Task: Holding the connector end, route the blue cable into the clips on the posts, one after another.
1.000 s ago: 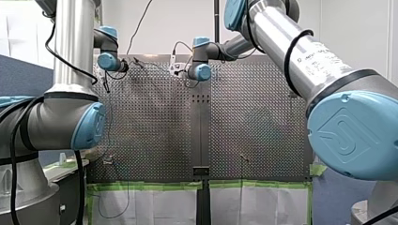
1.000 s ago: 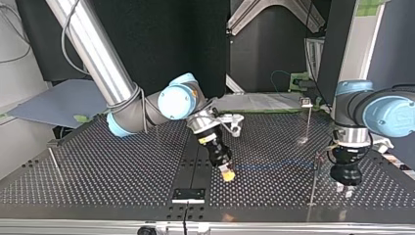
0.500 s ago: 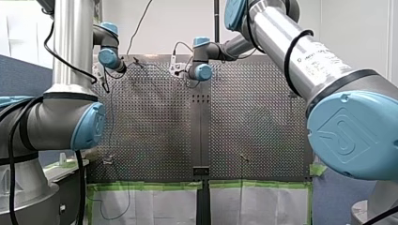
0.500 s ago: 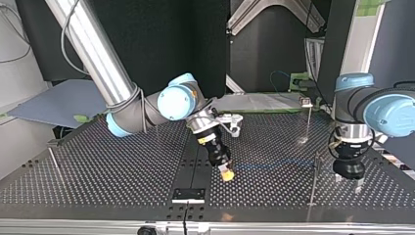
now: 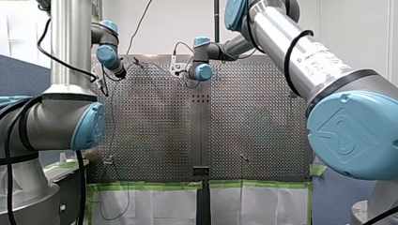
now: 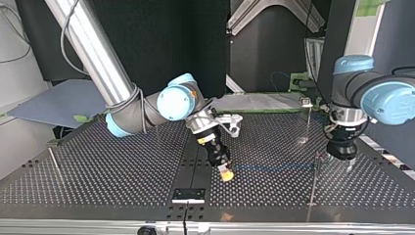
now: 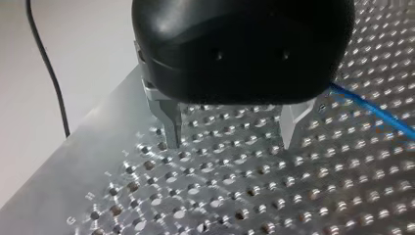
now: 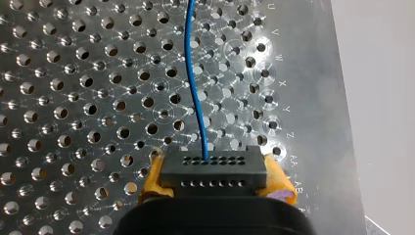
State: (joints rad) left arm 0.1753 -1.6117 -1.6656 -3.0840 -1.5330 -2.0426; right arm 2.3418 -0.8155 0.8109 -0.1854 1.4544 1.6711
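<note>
Connector [image 8: 214, 171], a black block with rows of small holes, sits clamped between the yellow pads [image 8: 276, 177] of my right pincer [image 8: 215, 180], which is closed on it from both sides. Out of its front face comes the blue cable [image 8: 195, 88], running away ahead of the pincer just over the perforated counter [image 8: 73, 98].

From the top view, my right pincer [image 6: 226, 172] is tilted down near the middle of the counter [image 6: 98, 181], low over it. The blue cable [image 6: 274, 167] stretches level from it towards the view's right, as far as a thin upright post [image 6: 313, 181] near the front edge. It seems to meet that post at its upper end. Whether it is seated in a clip there cannot be told.

My left pincer [image 6: 346, 165] hangs just beside that post, on its right in this view, pointing down at the counter. Its own camera shows a black body with two metal fingers [image 7: 171, 128] spread wide, and my left pincer [image 7: 230, 142] has nothing between them. Their tips are close above the counter [image 7: 244, 196]. The blue cable [image 7: 377, 115] passes just outside one finger, clear of the gap.

A second post [image 6: 309, 120] stands farther back at the top view's right, well apart from both pincers. A third post [image 6: 54, 164] stands at the view's far left.
</note>
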